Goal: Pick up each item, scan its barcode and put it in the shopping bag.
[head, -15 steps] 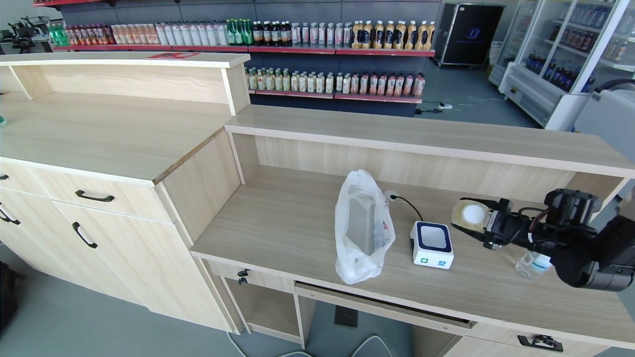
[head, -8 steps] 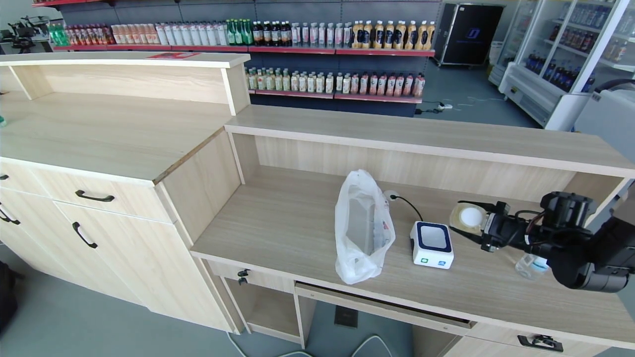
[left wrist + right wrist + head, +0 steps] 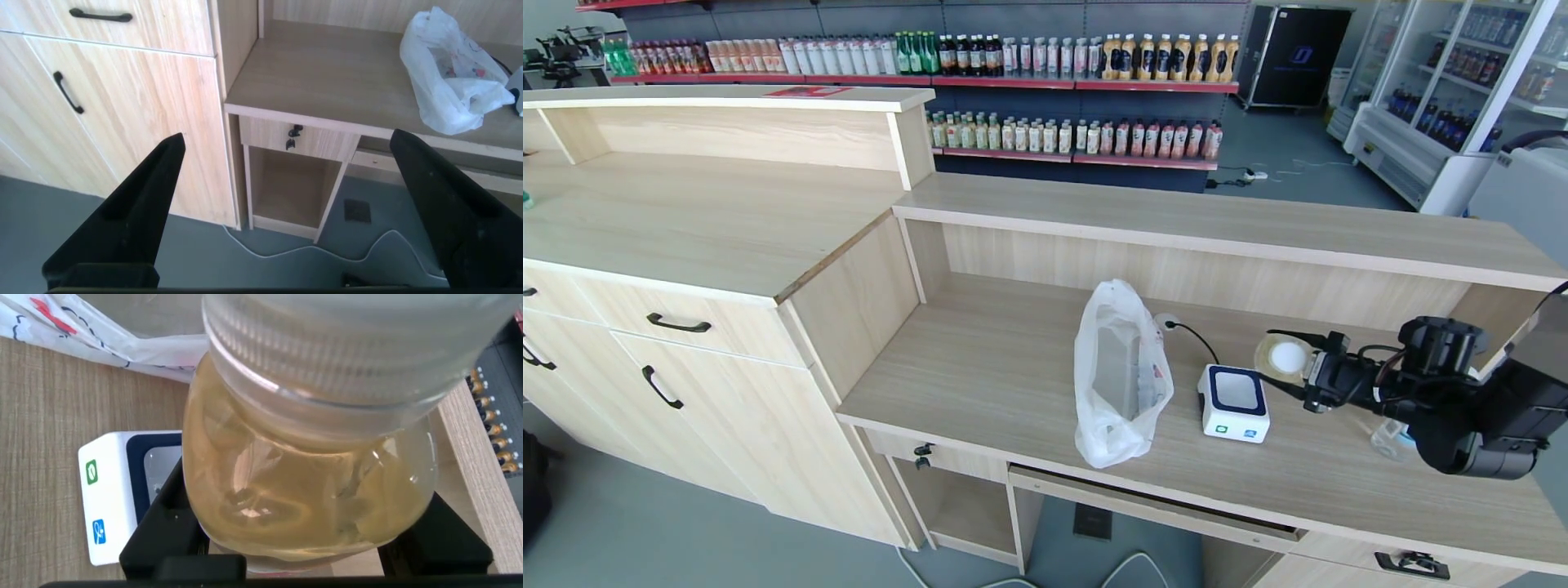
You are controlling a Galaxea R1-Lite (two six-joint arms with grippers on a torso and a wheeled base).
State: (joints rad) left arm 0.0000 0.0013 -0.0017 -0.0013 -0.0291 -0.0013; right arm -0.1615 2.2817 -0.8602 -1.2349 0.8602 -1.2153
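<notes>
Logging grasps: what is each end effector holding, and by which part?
The right end effector grips the clear jar around its body, below the white lid; the left end effector holds nothing.

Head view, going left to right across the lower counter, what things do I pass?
shopping bag → barcode scanner → jar held by the right gripper → small clear bottle

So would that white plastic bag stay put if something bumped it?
Probably not. The shopping bag looks thin, crinkled and see-through, so likely floppy and light. Standing loose on the counter, it would probably crumple or slide.
</notes>
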